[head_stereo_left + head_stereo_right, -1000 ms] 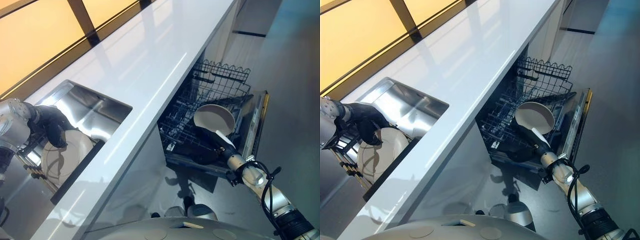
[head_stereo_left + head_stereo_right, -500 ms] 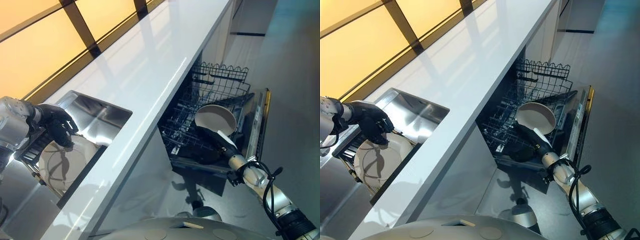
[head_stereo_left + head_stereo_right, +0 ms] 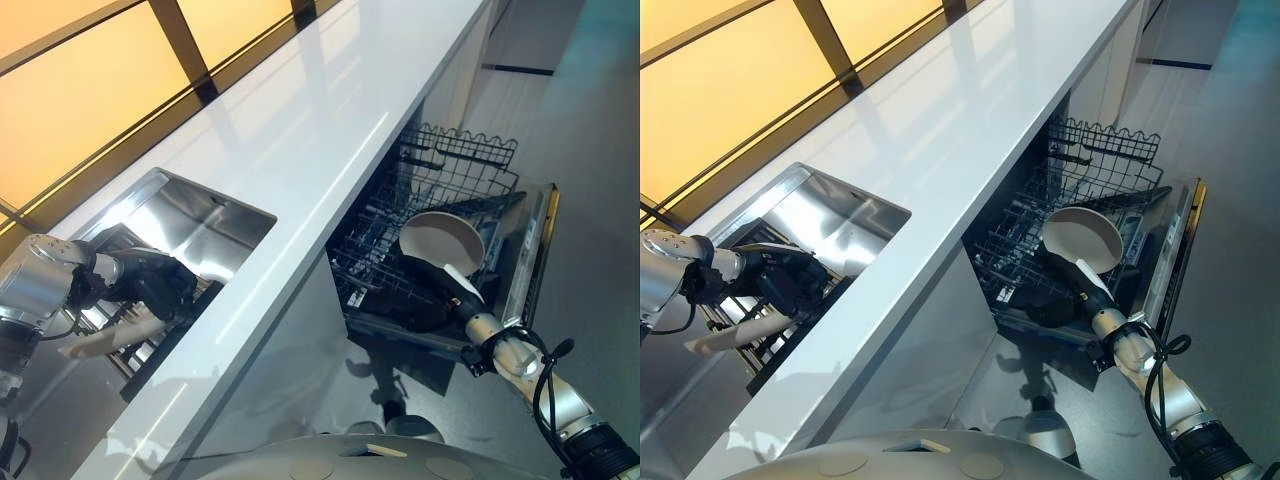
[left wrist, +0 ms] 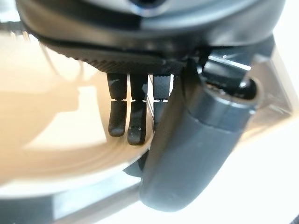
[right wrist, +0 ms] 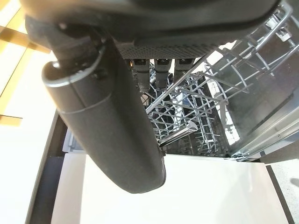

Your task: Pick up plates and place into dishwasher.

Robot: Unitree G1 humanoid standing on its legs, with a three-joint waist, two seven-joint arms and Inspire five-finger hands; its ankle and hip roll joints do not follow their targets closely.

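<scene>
My left hand [image 3: 152, 286] is down in the steel sink [image 3: 195, 215], shut on a cream plate [image 3: 95, 342] that shows edge-on and tilted. Close up, its fingers [image 4: 128, 119] curl over the plate [image 4: 56, 121] and its thumb lies on the near side. My right hand [image 3: 425, 290] is low in the open dishwasher's lower rack [image 3: 450, 170]. It is open by the bottom edge of a second pale plate [image 3: 440, 240], which stands tilted among the wires. In the right wrist view the thumb [image 5: 107, 126] and fingers stand apart, with no plate between them.
A long white counter [image 3: 300, 130] runs between the sink and the dishwasher. The dishwasher door [image 3: 537, 260] hangs open toward the grey floor. A dark wire drying rack [image 3: 125, 350] sits in the sink under the left hand's plate.
The left hand has closed on the plate and tipped it up from lying face-up to edge-on. The camera has shifted a little. The right hand and the plate by it have stayed put.
</scene>
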